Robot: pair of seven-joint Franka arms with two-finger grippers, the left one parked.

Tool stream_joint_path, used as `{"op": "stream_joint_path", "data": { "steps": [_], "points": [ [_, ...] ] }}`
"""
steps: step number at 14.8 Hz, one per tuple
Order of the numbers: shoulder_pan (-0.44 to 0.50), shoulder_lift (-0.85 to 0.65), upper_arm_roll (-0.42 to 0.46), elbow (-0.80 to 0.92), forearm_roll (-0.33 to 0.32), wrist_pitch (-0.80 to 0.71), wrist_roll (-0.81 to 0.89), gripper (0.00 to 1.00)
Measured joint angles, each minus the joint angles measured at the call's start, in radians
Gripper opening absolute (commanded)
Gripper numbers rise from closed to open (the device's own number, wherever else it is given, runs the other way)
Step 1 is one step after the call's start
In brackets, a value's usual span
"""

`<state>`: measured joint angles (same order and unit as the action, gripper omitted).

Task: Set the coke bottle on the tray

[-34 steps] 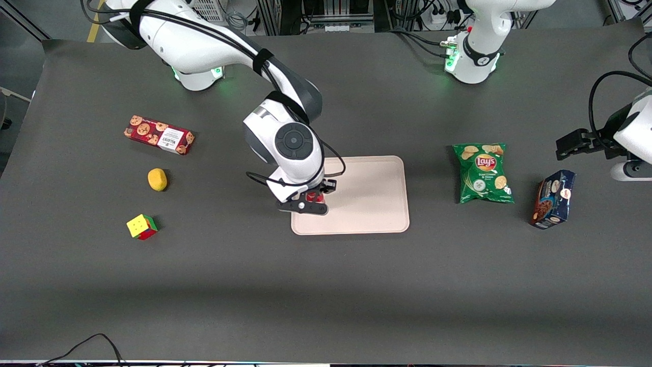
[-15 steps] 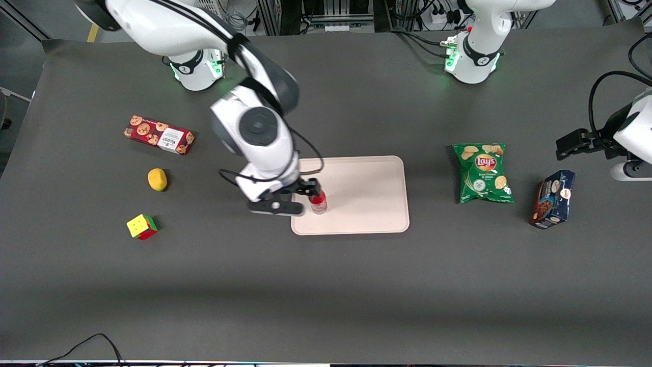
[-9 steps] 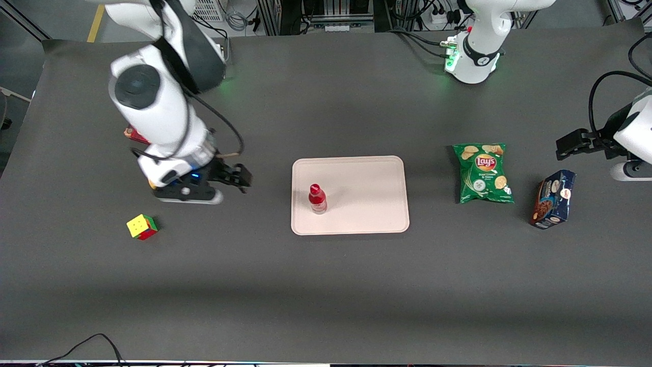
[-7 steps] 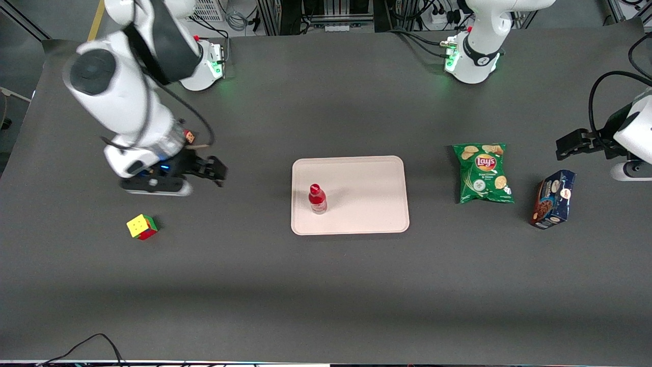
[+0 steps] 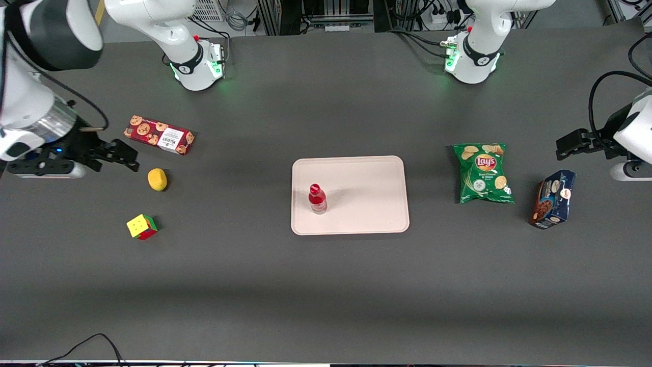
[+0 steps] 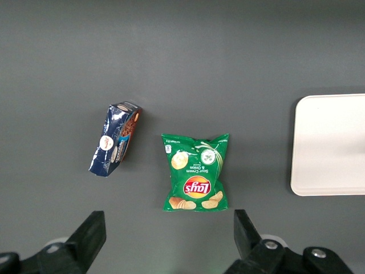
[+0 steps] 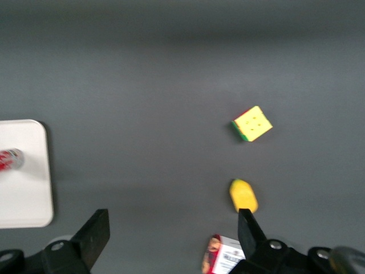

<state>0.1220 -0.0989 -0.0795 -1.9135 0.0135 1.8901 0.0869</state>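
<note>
Dark grey matting covers our table, and the small red coke bottle now stands upright on the pale pinkish-beige tray, released. We have pulled our gripper, jaws open and empty, well away to the working arm's end, so the placement looks done.

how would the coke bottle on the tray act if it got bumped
The coke bottle stands upright on the tray, slim and tall for its base, so it would probably tip easily. Being round, it may then roll. The gripper, open, is far off near the cookie box.
</note>
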Motion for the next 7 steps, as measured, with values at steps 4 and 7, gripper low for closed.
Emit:
{"op": "stream_joint_path", "data": {
  "steps": [4,7],
  "points": [
    [0.0,-0.018,-0.051,0.001,0.002,-0.041,-0.094,1.0],
    [0.011,-0.023,-0.049,0.004,0.002,-0.044,-0.094,1.0]
  ]
}}
